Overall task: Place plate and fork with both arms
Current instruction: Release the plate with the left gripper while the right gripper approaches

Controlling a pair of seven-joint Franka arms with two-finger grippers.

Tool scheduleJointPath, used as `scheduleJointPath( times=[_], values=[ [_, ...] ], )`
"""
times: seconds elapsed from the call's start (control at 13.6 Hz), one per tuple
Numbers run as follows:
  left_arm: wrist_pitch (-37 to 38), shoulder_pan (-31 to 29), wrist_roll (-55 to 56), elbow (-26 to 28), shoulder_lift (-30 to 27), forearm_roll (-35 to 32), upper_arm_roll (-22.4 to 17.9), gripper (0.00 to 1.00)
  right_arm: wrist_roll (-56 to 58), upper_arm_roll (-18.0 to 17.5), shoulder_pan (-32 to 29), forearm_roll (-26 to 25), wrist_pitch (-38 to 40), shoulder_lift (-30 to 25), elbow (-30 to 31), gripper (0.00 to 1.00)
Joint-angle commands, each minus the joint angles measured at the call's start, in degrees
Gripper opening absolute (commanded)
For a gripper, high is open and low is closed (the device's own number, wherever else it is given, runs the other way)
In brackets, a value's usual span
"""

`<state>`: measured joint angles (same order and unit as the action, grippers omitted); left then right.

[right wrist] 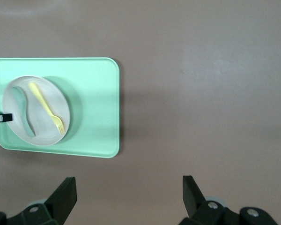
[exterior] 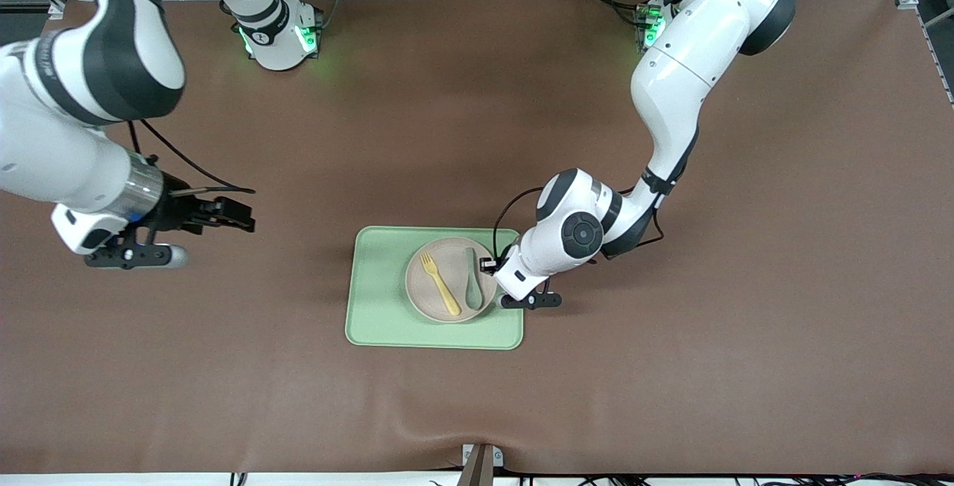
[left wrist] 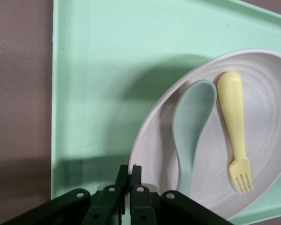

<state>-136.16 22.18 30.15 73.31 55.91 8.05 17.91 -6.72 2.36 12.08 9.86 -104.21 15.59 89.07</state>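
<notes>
The cream plate (exterior: 452,251) lies on the light green tray (exterior: 380,300). The pale yellow fork (exterior: 440,285) lies in the plate beside a grey-green spoon (exterior: 473,286). My left gripper (exterior: 490,265) is low at the plate's edge toward the left arm's end. In the left wrist view its fingers (left wrist: 129,168) are shut on the rim of the plate (left wrist: 267,154), with the fork (left wrist: 236,126) and spoon (left wrist: 189,136) inside. My right gripper (exterior: 246,216) is open and empty over bare table toward the right arm's end. In the right wrist view it (right wrist: 129,187) is wide open.
The tray (right wrist: 93,108) lies on the brown table mat, nearer the front camera than the table's middle. The right wrist view shows the plate (right wrist: 42,131), the fork (right wrist: 46,107) and the left gripper's fingertips (right wrist: 0,118) at the plate's rim.
</notes>
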Motion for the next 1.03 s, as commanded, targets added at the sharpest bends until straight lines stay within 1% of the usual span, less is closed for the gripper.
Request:
scheduleJointPath(
  times=[0.0, 0.15, 0.37, 0.44, 0.59, 0.74, 0.88, 0.96],
  values=[
    [-0.6, 0.6, 1.8, -1.6, 0.0, 0.9, -0.7, 1.00, -1.3, 0.4, 3.1, 0.4, -3.5, 4.0, -2.1, 1.00],
    [-0.6, -0.1, 1.8, -1.6, -1.8, 0.8, -0.7, 1.00, -5.3, 0.4, 4.7, 0.3, -4.9, 6.6, -3.4, 1.00],
    [0.1, -2.2, 1.7, -1.2, -5.9, 0.1, -0.7, 1.00, -10.1, 0.4, 7.8, 0.3, -5.1, 11.9, -8.5, 1.00],
    [1.5, -3.9, 1.6, -0.1, -8.0, 0.1, -0.8, 1.00, -10.4, 0.4, 8.7, 0.3, -6.1, 14.0, -10.4, 1.00],
    [8.9, -7.5, 1.0, -0.1, -12.6, -1.4, -0.8, 1.00, -10.3, 0.6, 11.4, -0.6, -9.8, 17.8, -12.6, 1.00],
    [15.9, -11.1, 0.6, 0.0, -17.3, -4.4, -0.7, 1.00, -10.3, 0.5, 13.6, -3.4, -11.5, 22.2, -16.4, 1.00],
    [21.7, -14.8, -1.2, 0.1, -21.6, -6.2, -0.7, 1.00, -10.1, 0.5, 15.2, -3.5, -12.7, 27.1, -21.3, 1.00],
    [25.5, -16.8, -2.7, 0.1, -24.1, -7.7, -0.7, 1.00, -10.1, 0.5, 16.2, -3.6, -14.7, 28.8, -21.9, 0.99]
  ],
)
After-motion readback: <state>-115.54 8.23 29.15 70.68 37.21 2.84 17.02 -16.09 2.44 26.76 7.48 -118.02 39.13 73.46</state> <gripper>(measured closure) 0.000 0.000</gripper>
